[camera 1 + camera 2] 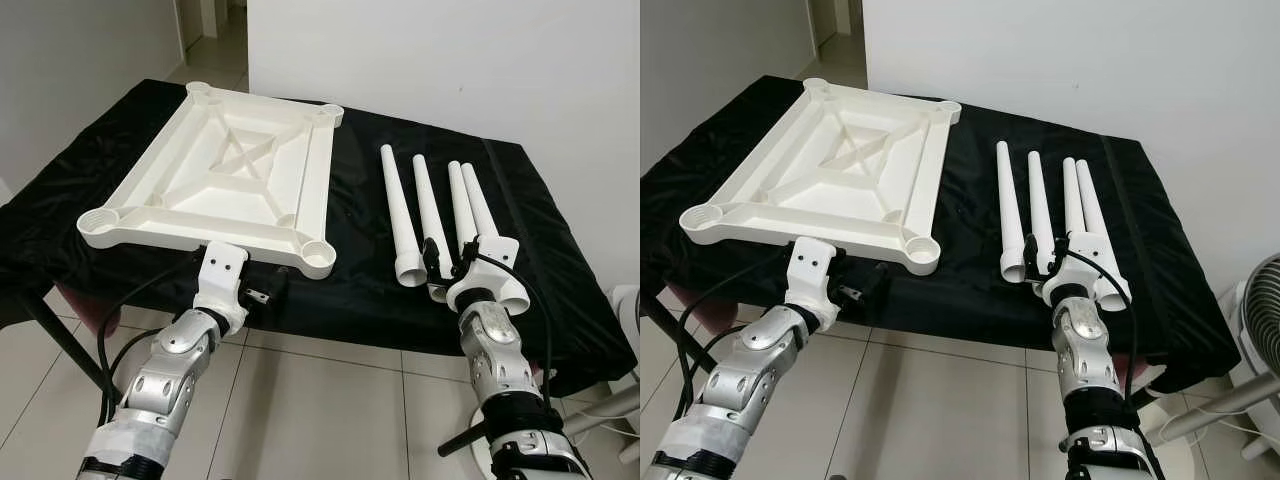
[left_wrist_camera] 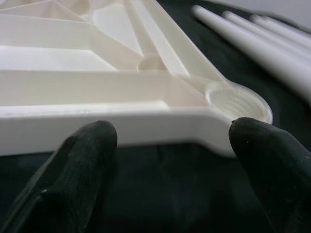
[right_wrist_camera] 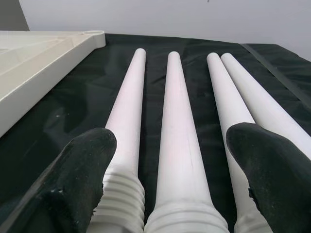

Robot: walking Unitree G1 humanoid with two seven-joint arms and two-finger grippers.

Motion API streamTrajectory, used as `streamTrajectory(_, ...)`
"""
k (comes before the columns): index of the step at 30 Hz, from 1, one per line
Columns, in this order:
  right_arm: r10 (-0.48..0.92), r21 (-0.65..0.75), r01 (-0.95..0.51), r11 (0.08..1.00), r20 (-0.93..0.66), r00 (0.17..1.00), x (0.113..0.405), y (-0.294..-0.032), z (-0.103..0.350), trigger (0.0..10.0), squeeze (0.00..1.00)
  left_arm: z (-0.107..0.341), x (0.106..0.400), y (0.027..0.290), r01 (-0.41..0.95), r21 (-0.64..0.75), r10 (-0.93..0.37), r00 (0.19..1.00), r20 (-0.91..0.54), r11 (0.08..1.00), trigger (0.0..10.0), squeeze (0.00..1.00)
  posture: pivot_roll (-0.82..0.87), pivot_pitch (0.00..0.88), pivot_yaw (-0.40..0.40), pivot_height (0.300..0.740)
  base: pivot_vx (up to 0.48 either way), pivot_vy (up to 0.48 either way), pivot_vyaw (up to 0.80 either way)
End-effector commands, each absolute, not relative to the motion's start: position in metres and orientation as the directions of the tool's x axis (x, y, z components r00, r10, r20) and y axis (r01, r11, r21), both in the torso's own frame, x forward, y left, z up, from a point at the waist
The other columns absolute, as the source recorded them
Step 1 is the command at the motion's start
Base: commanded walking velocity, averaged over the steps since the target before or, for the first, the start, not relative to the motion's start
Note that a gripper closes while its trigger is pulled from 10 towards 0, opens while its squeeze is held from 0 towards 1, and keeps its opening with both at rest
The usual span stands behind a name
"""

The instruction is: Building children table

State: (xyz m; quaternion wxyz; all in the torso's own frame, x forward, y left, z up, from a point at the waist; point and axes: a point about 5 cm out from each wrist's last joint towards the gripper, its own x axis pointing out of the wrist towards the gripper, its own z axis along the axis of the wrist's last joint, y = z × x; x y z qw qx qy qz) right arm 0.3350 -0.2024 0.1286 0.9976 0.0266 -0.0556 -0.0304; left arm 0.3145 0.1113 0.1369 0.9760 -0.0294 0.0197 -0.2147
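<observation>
Left gripper (image 2: 170, 160) fingertips in front of tabletop (image 1: 225, 175) edge in the head views; second leg (image 1: 432, 225) threaded end behind right gripper (image 1: 450, 262); fan (image 1: 1255, 330) cut by frame edge.

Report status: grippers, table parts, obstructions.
Left gripper open at near edge of upturned white plastic tabletop. Right gripper open over threaded ends of four white tapered legs. Nothing gripped; no obstruction visible.

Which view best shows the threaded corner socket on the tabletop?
The left wrist view: the socket sits close, thread ridges visible. The eye views show the tabletop whole, its sockets small. The right wrist view catches just its edge.
</observation>
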Motion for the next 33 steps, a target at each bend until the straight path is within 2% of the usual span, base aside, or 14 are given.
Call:
streamTrajectory(1,-0.081,0.051,0.075,0.996,0.117,0.990,0.335,-0.207,0.129,10.0,0.00,0.144,0.324,0.099,0.362,-0.121,-0.368,0.929,-0.030,0.924,10.0,0.00,0.00,0.044,-0.074,0.740,0.000,0.000,0.00)
streamTrajectory(6,-0.088,0.048,0.082,0.995,0.121,0.989,0.336,-0.207,0.129,10.0,0.00,0.160,0.340,0.093,0.269,-0.138,-0.269,0.963,0.018,0.953,10.0,0.00,-0.01,0.030,-0.077,0.740,0.000,0.000,0.00)
streamTrajectory(8,-0.088,0.045,0.083,0.996,0.124,0.988,0.336,-0.207,0.130,10.0,0.00,0.163,0.341,0.102,0.236,-0.138,-0.233,0.972,0.041,0.962,10.0,0.00,-0.02,0.027,-0.074,0.740,0.000,0.000,0.00)
streamTrajectory(14,-0.084,0.049,0.080,0.996,0.089,0.993,0.334,-0.209,0.122,10.0,0.00,0.159,0.338,0.128,0.223,-0.028,-0.219,0.972,0.088,0.975,10.0,0.00,-0.01,0.019,-0.079,0.740,0.000,0.000,0.00)
streamTrajectory(26,0.026,0.009,-0.026,1.000,-0.016,1.000,0.342,-0.199,0.110,10.0,0.00,0.162,0.339,0.124,0.226,-0.020,-0.222,0.967,0.126,0.974,10.0,0.00,-0.01,0.034,-0.093,0.740,0.000,0.000,0.00)
streamTrajectory(31,0.017,0.021,-0.016,1.000,-0.049,0.999,0.344,-0.201,0.107,10.0,0.00,0.161,0.337,0.121,0.249,-0.007,-0.246,0.960,0.133,0.968,10.0,0.00,0.00,0.039,-0.098,0.740,0.000,0.000,0.00)
streamTrajectory(32,-0.046,0.072,0.051,0.996,-0.064,0.997,0.340,-0.208,0.101,10.0,0.00,0.161,0.336,0.121,0.252,-0.004,-0.249,0.958,0.141,0.968,10.0,0.00,0.00,0.043,-0.099,0.740,0.000,0.000,0.00)
streamTrajectory(33,-0.046,0.072,0.051,0.996,-0.064,0.997,0.340,-0.208,0.101,10.0,0.00,0.161,0.336,0.121,0.252,-0.004,-0.249,0.958,0.141,0.968,10.0,0.00,0.00,0.043,-0.099,0.740,0.000,0.000,0.00)
